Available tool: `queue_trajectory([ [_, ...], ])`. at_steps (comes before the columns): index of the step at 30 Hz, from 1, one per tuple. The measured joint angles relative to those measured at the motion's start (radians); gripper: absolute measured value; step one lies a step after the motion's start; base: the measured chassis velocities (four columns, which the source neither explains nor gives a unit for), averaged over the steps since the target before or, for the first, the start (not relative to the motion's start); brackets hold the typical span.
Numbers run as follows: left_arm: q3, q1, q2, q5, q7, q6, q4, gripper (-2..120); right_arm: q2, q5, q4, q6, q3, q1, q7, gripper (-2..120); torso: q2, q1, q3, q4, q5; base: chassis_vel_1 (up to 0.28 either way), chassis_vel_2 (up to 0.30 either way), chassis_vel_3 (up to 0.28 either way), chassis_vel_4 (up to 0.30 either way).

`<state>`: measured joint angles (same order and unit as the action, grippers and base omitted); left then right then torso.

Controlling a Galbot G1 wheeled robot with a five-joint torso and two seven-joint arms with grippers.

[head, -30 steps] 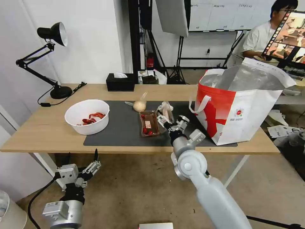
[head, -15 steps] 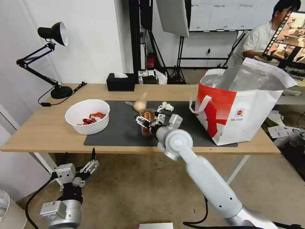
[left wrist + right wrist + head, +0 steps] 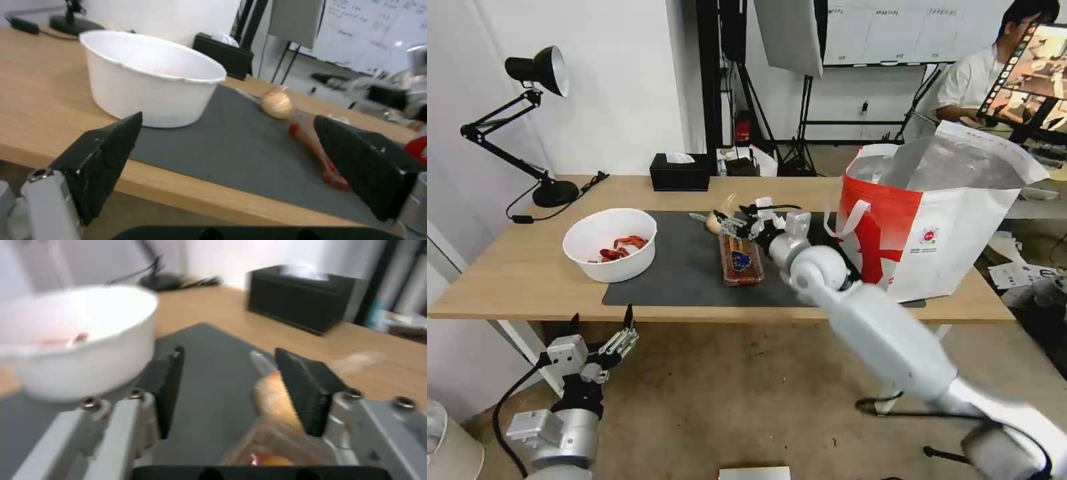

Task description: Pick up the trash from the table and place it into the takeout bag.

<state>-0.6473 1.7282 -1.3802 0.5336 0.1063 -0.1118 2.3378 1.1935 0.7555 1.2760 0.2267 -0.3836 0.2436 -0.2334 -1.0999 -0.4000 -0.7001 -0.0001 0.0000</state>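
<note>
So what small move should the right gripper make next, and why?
Probably ease forward and down so the open fingers straddle the plastic bag before closing. The right gripper sits over the mat beside the bag, jaws apart with nothing between them; the wrist view shows the beige lump partly behind one finger. The left gripper hangs open in front of the table.

Bowl [image 3: 610,244] is sitting at mat's [image 3: 687,280] left edge; tray [image 3: 740,259] is lying mid-mat; takeout bag [image 3: 934,227] is standing right.
</note>
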Motion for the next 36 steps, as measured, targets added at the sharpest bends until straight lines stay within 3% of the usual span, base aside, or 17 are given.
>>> queue_trajectory([
  [2,-0.004,-0.010,0.013,0.031,0.001,-0.012,0.000,100,0.010,-0.023,-0.045,-0.005,-0.021,-0.027,-0.045,48,0.000,0.000,0.000,0.0006,-0.0001,0.000,0.000,0.000,0.000],
  [4,-0.001,-0.048,0.054,0.094,0.002,-0.041,-0.006,100,0.026,-0.061,-0.124,-0.009,-0.069,-0.074,-0.102,37,0.000,0.000,0.000,0.0006,-0.0003,0.000,0.000,0.000,0.000],
  [7,0.013,-0.083,0.087,0.147,0.003,-0.060,-0.016,100,0.035,-0.078,-0.172,-0.007,-0.091,-0.091,-0.113,27,0.000,0.000,0.000,0.0002,-0.0002,0.000,0.000,0.000,0.000],
  [12,0.030,-0.139,0.134,0.216,0.004,-0.079,-0.040,100,0.033,-0.088,-0.201,0.007,-0.093,-0.089,-0.114,12,0.000,0.000,0.000,0.0000,-0.0001,0.000,0.000,0.000,0.000],
  [16,0.063,-0.208,0.190,0.300,0.026,-0.135,-0.060,100,0.018,-0.087,-0.197,0.013,-0.091,-0.080,-0.121,0,0.000,0.000,0.000,0.0002,-0.0001,0.000,0.000,0.000,0.000],
  [20,0.126,-0.315,0.249,0.400,0.067,-0.164,-0.124,100,0.008,-0.080,-0.186,0.018,-0.086,-0.069,-0.118,0,0.000,0.000,0.000,0.0002,-0.0001,0.000,0.000,0.000,0.000],
  [26,0.275,-0.555,0.335,0.595,0.125,-0.181,-0.301,100,-0.014,-0.054,-0.162,0.024,-0.076,-0.051,-0.101,0,0.000,0.000,0.000,-0.0002,0.0000,0.000,0.000,0.000,0.000],
  [36,0.402,-0.703,0.334,0.628,0.132,-0.187,-0.423,100,-0.020,-0.013,-0.138,0.024,-0.050,-0.031,-0.093,0,0.000,0.000,0.000,0.0001,0.0000,0.000,0.000,0.000,0.000],
])
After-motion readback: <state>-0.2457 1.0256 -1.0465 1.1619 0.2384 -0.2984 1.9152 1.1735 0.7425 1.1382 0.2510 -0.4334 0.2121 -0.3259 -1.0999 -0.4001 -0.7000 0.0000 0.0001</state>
